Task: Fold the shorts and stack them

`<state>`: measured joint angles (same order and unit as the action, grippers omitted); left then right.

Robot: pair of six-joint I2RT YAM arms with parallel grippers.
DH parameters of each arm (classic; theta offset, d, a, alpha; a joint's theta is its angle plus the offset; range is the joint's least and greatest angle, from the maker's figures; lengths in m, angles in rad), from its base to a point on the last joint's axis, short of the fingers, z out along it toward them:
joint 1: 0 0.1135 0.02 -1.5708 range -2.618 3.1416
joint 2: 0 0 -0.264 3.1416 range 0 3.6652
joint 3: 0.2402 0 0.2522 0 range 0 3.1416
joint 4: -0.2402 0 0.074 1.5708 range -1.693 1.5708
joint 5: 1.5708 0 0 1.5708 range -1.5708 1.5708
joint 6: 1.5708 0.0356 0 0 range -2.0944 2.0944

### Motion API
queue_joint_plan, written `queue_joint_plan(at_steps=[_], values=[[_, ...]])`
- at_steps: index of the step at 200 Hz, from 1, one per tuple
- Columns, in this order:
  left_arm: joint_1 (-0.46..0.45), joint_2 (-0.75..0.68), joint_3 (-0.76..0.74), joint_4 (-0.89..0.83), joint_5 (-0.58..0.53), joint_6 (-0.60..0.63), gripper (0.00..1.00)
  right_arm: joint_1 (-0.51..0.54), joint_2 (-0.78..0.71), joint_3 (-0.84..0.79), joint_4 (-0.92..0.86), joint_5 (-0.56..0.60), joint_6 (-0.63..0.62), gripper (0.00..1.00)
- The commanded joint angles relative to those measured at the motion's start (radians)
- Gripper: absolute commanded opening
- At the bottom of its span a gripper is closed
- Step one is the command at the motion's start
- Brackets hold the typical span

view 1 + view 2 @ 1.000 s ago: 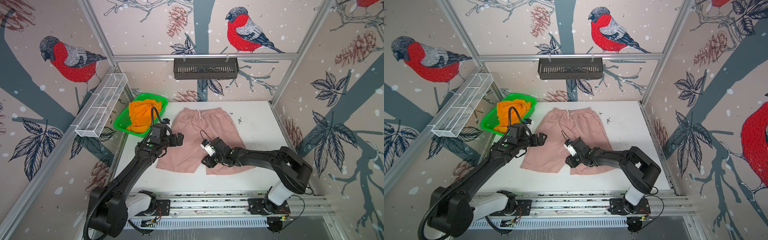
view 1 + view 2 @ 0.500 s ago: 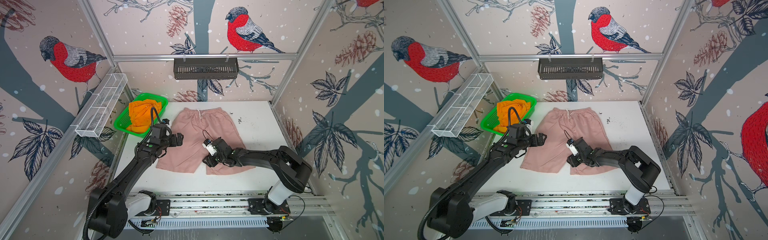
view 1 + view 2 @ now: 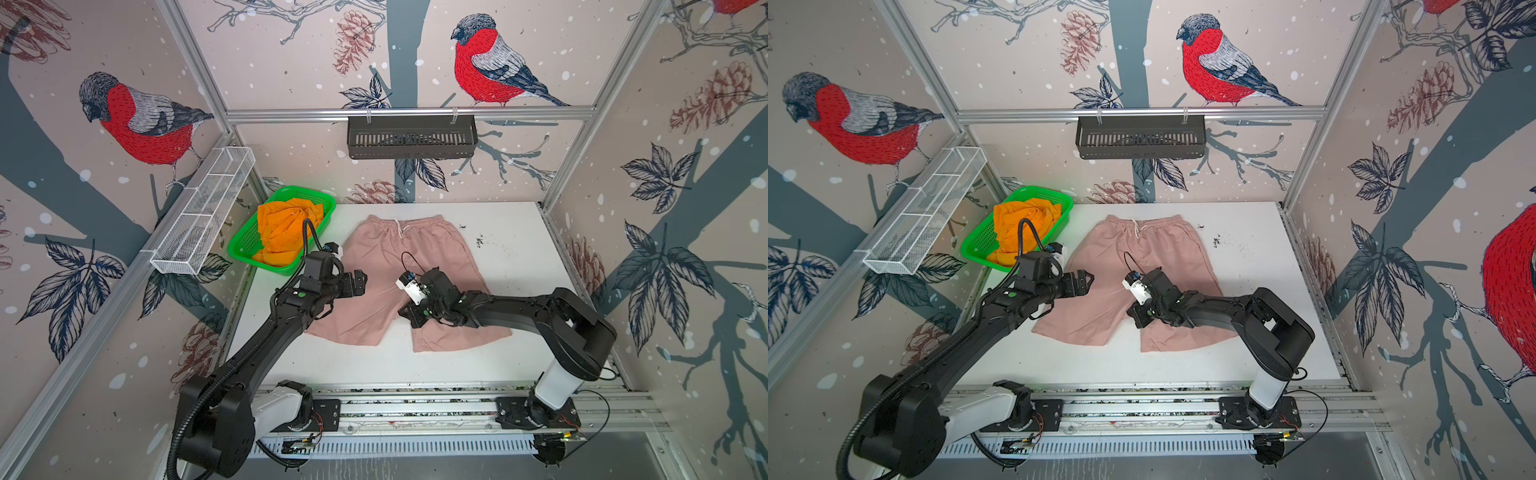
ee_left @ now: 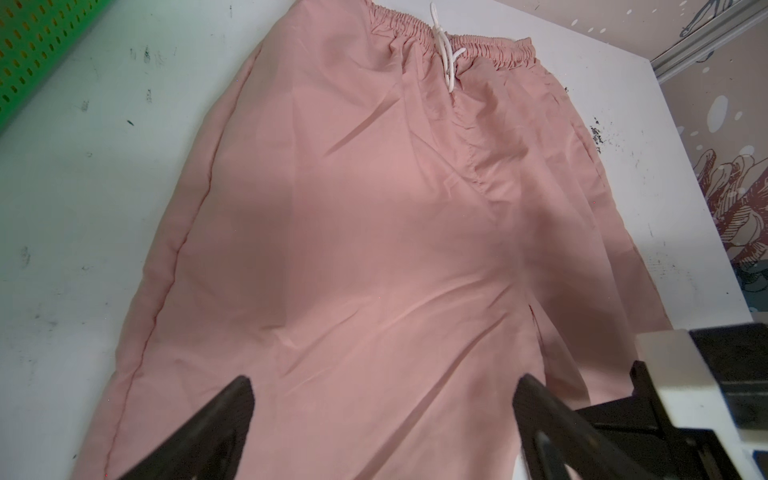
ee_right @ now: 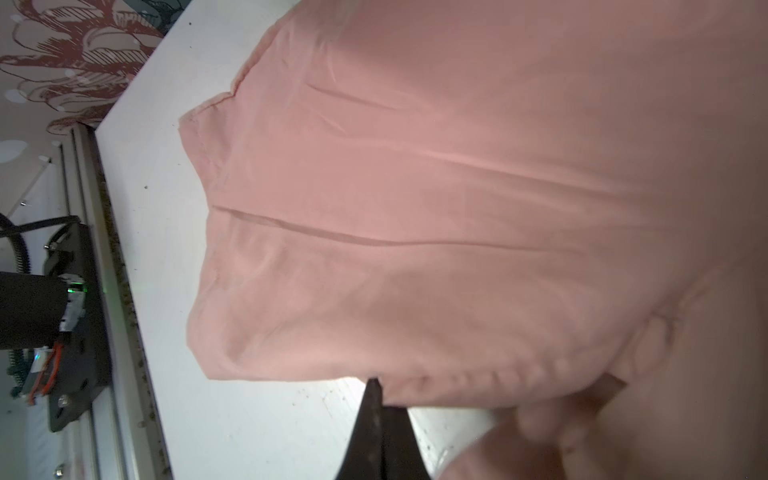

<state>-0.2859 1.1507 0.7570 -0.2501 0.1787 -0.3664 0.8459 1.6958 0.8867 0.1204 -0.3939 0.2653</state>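
Two shorts, top views: neither is folded and there is no stack, so I judge the task barely begun.
Pink pair, top views: the pink shorts (image 3: 374, 257) lie spread flat in the middle of the tabletop (image 3: 519, 257), waistband toward the far edge and leg hems toward the near edge.
Orange pair, top views: the orange shorts (image 3: 282, 232) sit crumpled in the green basket (image 3: 243, 243) at the far left corner, not yet taken out.
Left claw, top views: the left claw (image 3: 360, 279) hovers over the leg nearer the left edge, jaws apart, holding nothing.
Right claw, top views: the right claw (image 3: 409, 319) sits low at the gap between the two legs. Its arm lies across the leg nearer the right edge and would likely hamper folding that side.
Surroundings, top views: a white wire rack (image 3: 203, 212) on the left wall and a black rack (image 3: 411, 137) on the back wall are both well apart from the cloth. Dark specks (image 3: 480, 241) dot the tabletop toward the far right corner.
Left wrist view: the jaws stand wide over smooth pink cloth, and the white drawstring (image 4: 446, 54) is at the waistband.
Right wrist view: the fingers are pressed together on the leg's inner edge and seem to nip the cloth.
Left to do: fold the pink pair, fetch and fold the orange pair, then stack them.
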Motion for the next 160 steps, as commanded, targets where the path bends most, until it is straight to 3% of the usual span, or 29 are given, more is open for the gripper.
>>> queue_joint_plan(at_steps=[1, 39, 46, 60, 68, 107, 131, 160], values=[[0.001, -0.008, 0.004, 0.003, -0.014, -0.005, 0.98, 0.0, -0.041, 0.044, -0.116, -0.106, 0.033, 0.02], [0.011, -0.013, 0.017, -0.026, -0.065, 0.006, 0.98, -0.011, -0.097, 0.165, -0.392, -0.227, 0.079, 0.04], [0.013, -0.01, 0.022, -0.033, -0.067, 0.01, 0.98, -0.017, -0.103, 0.171, -0.416, -0.248, 0.092, 0.07], [0.014, -0.004, 0.027, -0.035, -0.068, 0.01, 0.98, -0.026, -0.096, 0.182, -0.465, -0.262, 0.097, 0.22], [0.013, 0.0, 0.026, -0.034, -0.063, 0.006, 0.98, -0.031, -0.084, 0.182, -0.488, -0.24, 0.1, 0.3], [0.013, 0.035, 0.016, 0.001, 0.049, 0.016, 0.98, -0.051, -0.081, 0.156, -0.527, -0.173, 0.088, 0.49], [-0.007, 0.061, -0.011, 0.113, 0.137, 0.021, 0.98, -0.081, -0.14, 0.13, -0.491, -0.028, 0.112, 0.57], [-0.061, 0.127, 0.006, 0.135, 0.093, 0.042, 0.98, -0.159, -0.133, 0.075, -0.46, 0.154, 0.14, 0.61]])
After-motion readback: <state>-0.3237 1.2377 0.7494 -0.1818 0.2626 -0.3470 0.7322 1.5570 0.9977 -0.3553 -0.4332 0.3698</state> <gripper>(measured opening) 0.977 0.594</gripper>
